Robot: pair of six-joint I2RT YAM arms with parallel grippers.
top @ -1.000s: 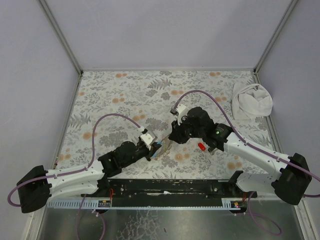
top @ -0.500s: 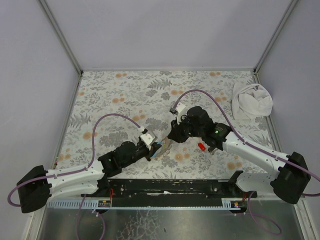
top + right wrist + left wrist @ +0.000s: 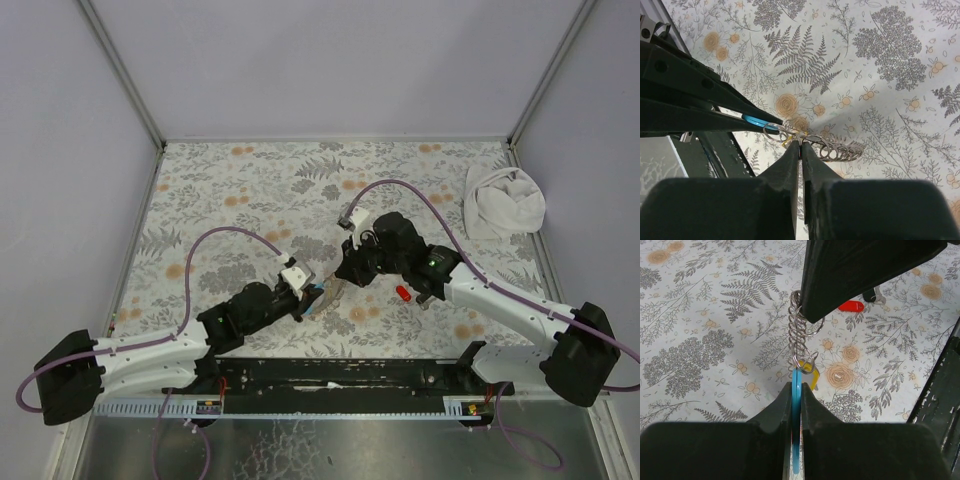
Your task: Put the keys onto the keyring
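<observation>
The left hand (image 3: pixel 795 388) pinches the blue end of the seemingly light, springy keyring (image 3: pixel 794 340), the right hand (image 3: pixel 800 145) its slippery coiled grey part.

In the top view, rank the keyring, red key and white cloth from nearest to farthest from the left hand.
1. keyring: pinched in the left hand itself, near the table's front middle.
2. red key: lying on the table further right, beside the right arm.
3. cloth: bundled at the far right edge, well behind the others.
</observation>
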